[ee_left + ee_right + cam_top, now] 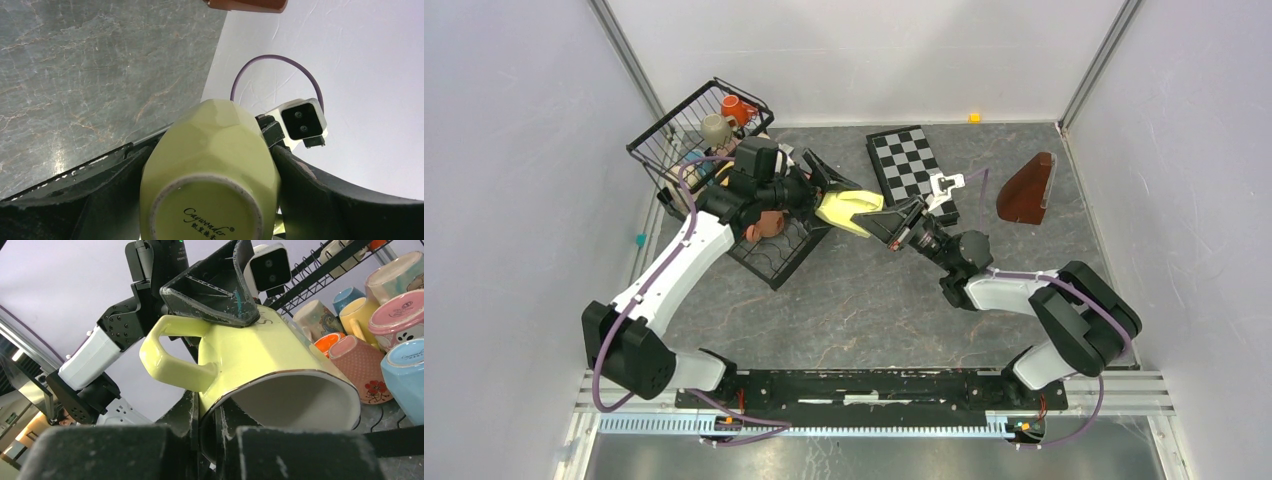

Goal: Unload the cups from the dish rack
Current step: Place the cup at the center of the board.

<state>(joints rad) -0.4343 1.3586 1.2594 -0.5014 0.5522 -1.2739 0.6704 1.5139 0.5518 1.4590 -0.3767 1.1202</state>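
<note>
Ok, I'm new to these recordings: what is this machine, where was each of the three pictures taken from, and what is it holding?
Two robot arms are bolted at the near edge of a grey table. The wide picture looks down from above; the other two come from a camera on each wrist. On the table stand a black wire dish rack with mugs in it, a checkerboard and a brown wedge. Both arms hold one yellow mug: the left gripper clasps its body, the right gripper pinches its rim.
</note>
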